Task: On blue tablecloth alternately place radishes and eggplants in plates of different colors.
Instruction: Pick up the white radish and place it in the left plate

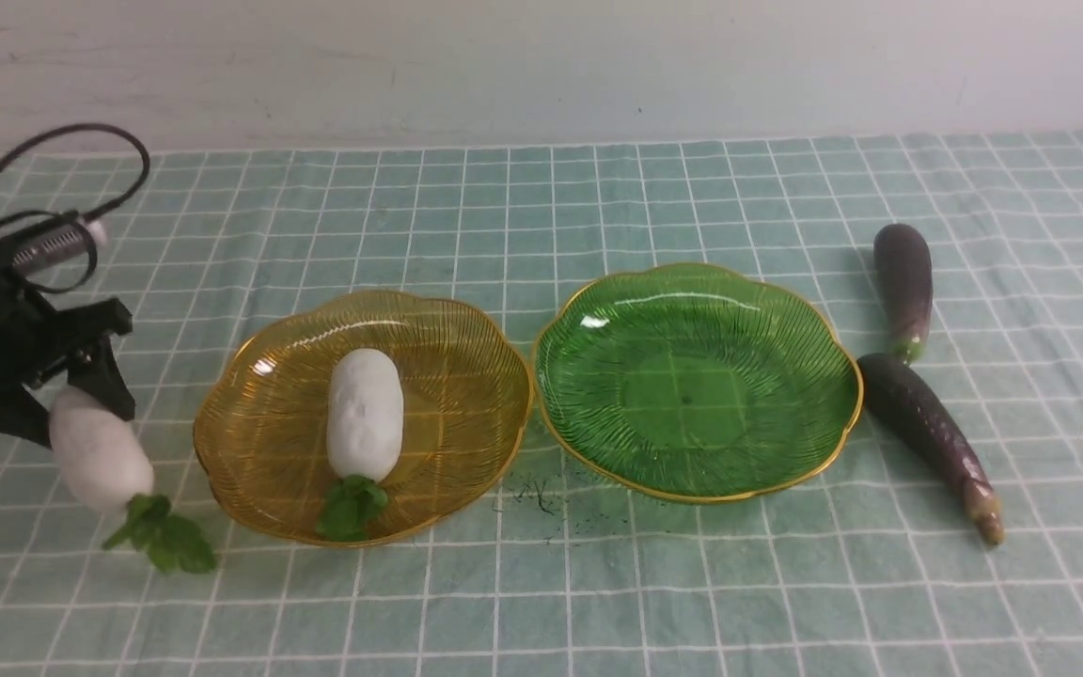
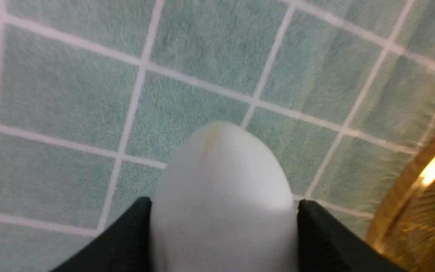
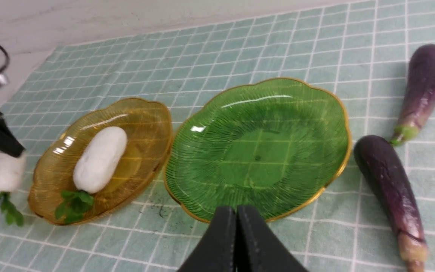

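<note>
1. Radishes: 2. First radish [image 1: 365, 414] lies in the amber plate. Second radish [image 1: 98, 456] is near the cloth's left edge.
2. Leaf tufts: 2, one per radish, each at the end nearer the cloth's front edge.
3. Eggplants: 2, both toward the cloth's right edge. The far eggplant [image 1: 905, 287] is near the green plate, the near eggplant [image 1: 927, 432] just beside it.
4. Plates: 2. One amber plate [image 1: 259, 442] and one green plate [image 1: 692, 395], side by side mid-cloth, rims nearly touching.
5. Cloth [image 1: 598, 602]: 1, teal with a white grid.
6. Grippers: 2. Left gripper [image 1: 67, 409] at the second radish; right gripper [image 3: 236, 208] at the right edge.
7. Vegetables lying in a plate: 1.
</note>
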`<state>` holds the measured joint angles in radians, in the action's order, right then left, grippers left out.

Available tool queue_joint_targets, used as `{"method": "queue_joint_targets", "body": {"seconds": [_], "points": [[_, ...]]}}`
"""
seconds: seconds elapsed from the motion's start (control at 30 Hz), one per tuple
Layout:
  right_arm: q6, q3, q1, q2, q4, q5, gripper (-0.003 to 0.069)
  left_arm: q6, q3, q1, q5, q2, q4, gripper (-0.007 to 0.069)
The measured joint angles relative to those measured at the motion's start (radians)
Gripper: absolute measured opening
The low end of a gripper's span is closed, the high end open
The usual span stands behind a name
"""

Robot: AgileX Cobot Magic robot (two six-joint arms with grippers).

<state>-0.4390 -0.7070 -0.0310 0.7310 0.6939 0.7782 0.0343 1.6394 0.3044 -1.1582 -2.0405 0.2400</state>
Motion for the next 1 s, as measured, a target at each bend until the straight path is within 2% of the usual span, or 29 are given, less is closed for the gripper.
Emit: {"method": "queue_joint_targets", "body": {"seconds": [0.13,0.17,0.27,0.4,0.47,0.67,0.73,0.83,0.87,0.9,0.93,0.97,1.0], "points": [[0.101,-0.088,-0.002,0.09,-0.132,0.082,-0.0014,0.019,0.1,-0.024,-0.037,0.06,0.017,0.0416],[0.158,-0.134,-0.003,0.153,-0.2,0.132,-0.0014,0.06,0.154,-0.065,-0.048,0.093,0.043,0.0416],[0.182,-0.18,-0.003,0.243,-0.264,0.18,-0.0014,0.117,0.189,-0.151,-0.05,0.111,0.063,0.0416],[0.187,-0.205,-0.003,0.321,-0.277,0.194,-0.0014,0.138,0.191,-0.227,-0.05,0.092,0.058,0.0416],[0.19,-0.219,-0.003,0.374,-0.283,0.196,-0.0014,0.137,0.191,-0.281,-0.05,0.037,0.006,0.0416],[0.22,-0.252,-0.003,0.472,-0.322,0.191,-0.0007,0.133,0.191,-0.347,-0.052,-0.055,-0.087,0.0416],[0.22,-0.279,-0.003,0.528,-0.354,0.182,0.0018,0.133,0.191,-0.37,-0.058,-0.072,-0.109,0.0447],[0.22,-0.322,-0.003,0.602,-0.4,0.167,0.0096,0.133,0.191,-0.384,-0.066,-0.075,-0.119,0.0552],[0.22,-0.325,-0.003,0.607,-0.404,0.165,0.0104,0.133,0.191,-0.385,-0.066,-0.075,-0.12,0.0552],[0.22,-0.348,-0.003,0.649,-0.416,0.15,0.0183,0.124,0.198,-0.388,-0.068,-0.075,-0.12,0.0608],[0.22,-0.363,-0.003,0.677,-0.42,0.139,0.0237,0.114,0.203,-0.388,-0.068,-0.075,-0.12,0.0624],[0.219,-0.369,-0.003,0.688,-0.42,0.136,0.0248,0.11,0.205,-0.388,-0.069,-0.075,-0.12,0.0629],[0.212,-0.393,-0.003,0.738,-0.42,0.113,0.0351,0.07,0.228,-0.388,-0.07,-0.075,-0.124,0.0625]]}}
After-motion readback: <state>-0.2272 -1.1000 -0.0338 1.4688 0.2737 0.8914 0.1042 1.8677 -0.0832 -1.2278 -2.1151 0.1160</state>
